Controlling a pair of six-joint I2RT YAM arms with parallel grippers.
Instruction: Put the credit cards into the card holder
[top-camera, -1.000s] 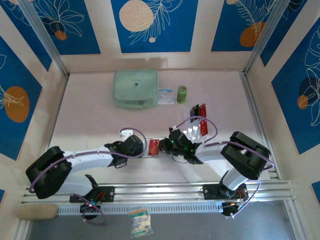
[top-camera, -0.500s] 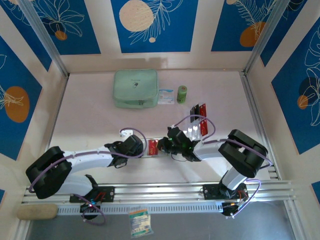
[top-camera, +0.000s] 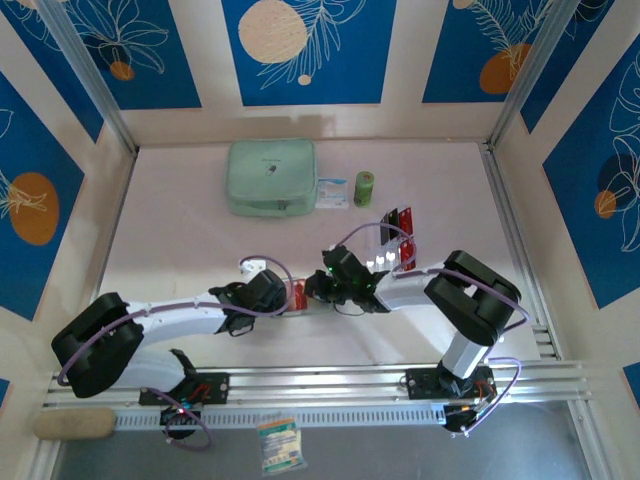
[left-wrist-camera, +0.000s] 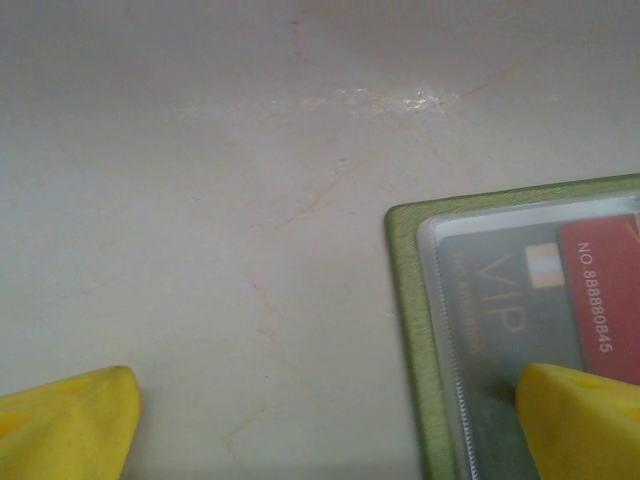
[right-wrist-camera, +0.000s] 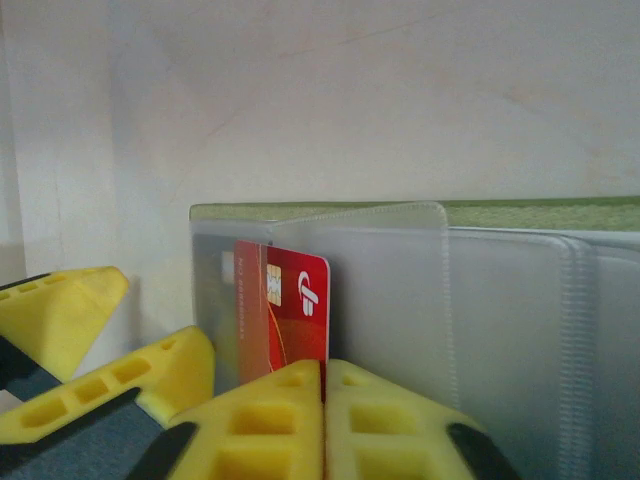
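Pinching the lower edge of a red card (right-wrist-camera: 296, 310), the right fingers (right-wrist-camera: 270, 420) were closed on it, apparently to feed it into a clear sleeve (right-wrist-camera: 380, 290) of the card holder (right-wrist-camera: 420, 212). The left fingers (left-wrist-camera: 585, 420) stood wide open, one resting on the holder, probably bracing it flat on the worktop (left-wrist-camera: 200, 200). Compared with a second before, the right arm had slid leftward, and less red showed between the arms.
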